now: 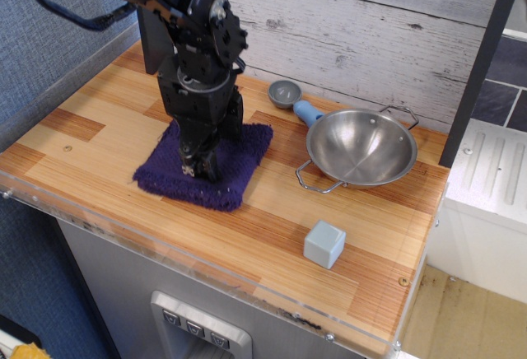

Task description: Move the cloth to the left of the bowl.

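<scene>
The cloth (203, 170) lies flat on the counter (99, 120), left of the bowl (360, 146) and clear of it. The gripper (198, 168) points down with its tips pressed into the cloth's middle; they look close together, perhaps pinching the fabric, but the dark claw against dark terry hides this. A grey cube (324, 244) sits near the front edge; a blue-handled scoop (294, 101) lies behind the bowl
</scene>
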